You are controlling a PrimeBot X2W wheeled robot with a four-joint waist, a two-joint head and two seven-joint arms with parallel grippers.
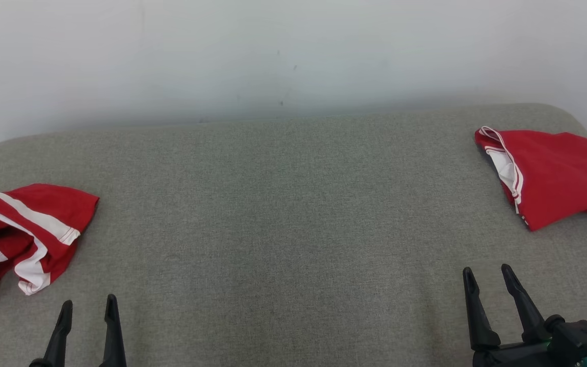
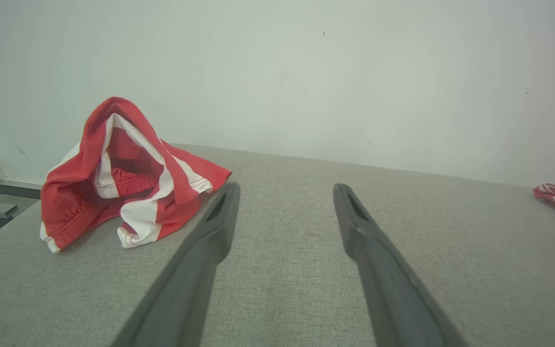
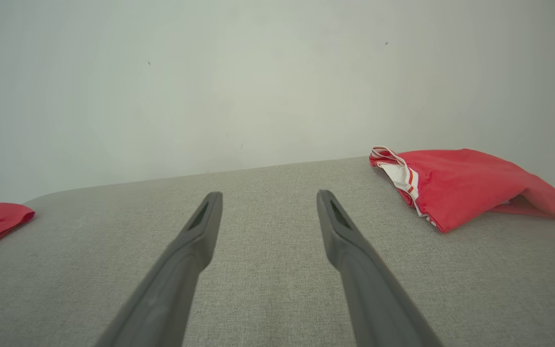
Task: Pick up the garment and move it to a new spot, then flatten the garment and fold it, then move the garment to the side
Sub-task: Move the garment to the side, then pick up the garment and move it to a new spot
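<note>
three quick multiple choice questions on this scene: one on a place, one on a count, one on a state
1. Where on the grey surface is the crumpled striped garment?
A) nearest the left gripper
B) in the centre
C) against the wall

2. How many red garments lie there?
A) one
B) two
C) three

3. The right gripper and the left one are
A) open, empty
B) shut on cloth
C) touching

Key: 1 A, it lies at the left edge; 2 B, a second red garment lies far right; 3 A, fingers spread, nothing between.
</note>
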